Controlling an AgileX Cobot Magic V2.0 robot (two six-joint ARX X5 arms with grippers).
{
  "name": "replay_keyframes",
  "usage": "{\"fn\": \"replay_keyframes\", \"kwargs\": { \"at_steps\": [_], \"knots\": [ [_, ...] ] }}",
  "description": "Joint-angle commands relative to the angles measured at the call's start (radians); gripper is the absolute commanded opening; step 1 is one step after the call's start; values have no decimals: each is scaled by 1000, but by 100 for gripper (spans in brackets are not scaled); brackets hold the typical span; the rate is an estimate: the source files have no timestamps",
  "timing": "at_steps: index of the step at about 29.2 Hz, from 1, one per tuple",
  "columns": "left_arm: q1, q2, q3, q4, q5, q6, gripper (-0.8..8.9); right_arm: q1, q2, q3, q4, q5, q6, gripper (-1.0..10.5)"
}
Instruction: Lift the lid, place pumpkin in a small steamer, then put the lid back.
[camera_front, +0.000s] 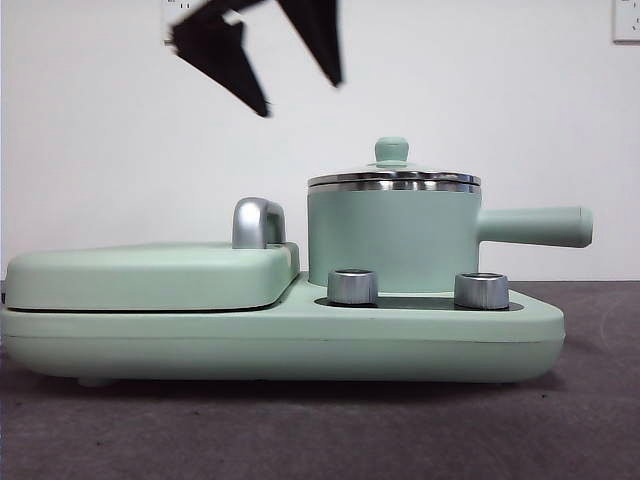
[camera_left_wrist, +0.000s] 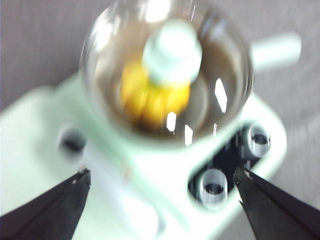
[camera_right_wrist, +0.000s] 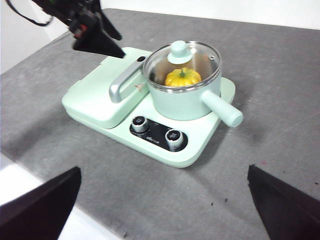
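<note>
The small steamer (camera_front: 393, 240) stands on the right of a mint-green cooker base, its side handle pointing right. The lid (camera_front: 393, 180) sits closed on it, knob on top. Through the glass, the pumpkin (camera_right_wrist: 183, 77) lies inside the pot; it also shows in the blurred left wrist view (camera_left_wrist: 150, 97) under the lid (camera_left_wrist: 220, 90). My left gripper (camera_front: 300, 95) is open and empty, up in the air above and left of the lid; it also shows in the left wrist view (camera_left_wrist: 161, 172) and the right wrist view (camera_right_wrist: 95, 35). My right gripper (camera_right_wrist: 164, 170) is open and empty, well back from the cooker.
A flat mint-green cover (camera_front: 150, 275) with a chrome handle (camera_front: 257, 222) lies left of the pot. Two steel knobs (camera_front: 352, 286) (camera_front: 481, 290) stand on the base (camera_front: 300, 345) in front of the pot. The cooker sits on a grey table (camera_right_wrist: 270, 75).
</note>
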Motion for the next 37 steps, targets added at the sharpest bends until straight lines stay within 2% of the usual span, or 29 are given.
{"fn": "replay_keyframes", "kwargs": {
  "at_steps": [1,10,17,25,28,29,30,31,32,33,37],
  "knots": [
    [11,-85,-14,-40,4,0,464,6,3,9,5,-5,14,589],
    [55,-575,-355,-34,3,-64,463,6,3,9,5,-13,13,589],
    [55,-920,-549,19,3,-180,463,6,3,9,4,-95,13,589],
    [55,-1076,-564,-18,3,-218,450,6,3,9,4,-135,13,589],
    [55,-1098,-564,-47,3,-218,328,6,3,9,5,-134,13,582],
    [55,-1101,-564,-56,3,-217,264,6,3,9,4,-135,13,537],
    [55,-1101,-564,-66,3,-217,147,6,3,9,3,-135,10,398],
    [55,-1101,-564,-74,3,-211,-4,6,3,9,-1,-139,4,171],
    [55,-1101,-565,-79,3,-209,22,6,3,9,-5,-142,-11,-19],
    [55,-1100,-565,-85,3,-209,14,6,3,9,-11,-142,-35,35],
    [55,-1100,-564,-121,3,-210,19,6,3,10,-15,-141,-40,35]
  ]
}}
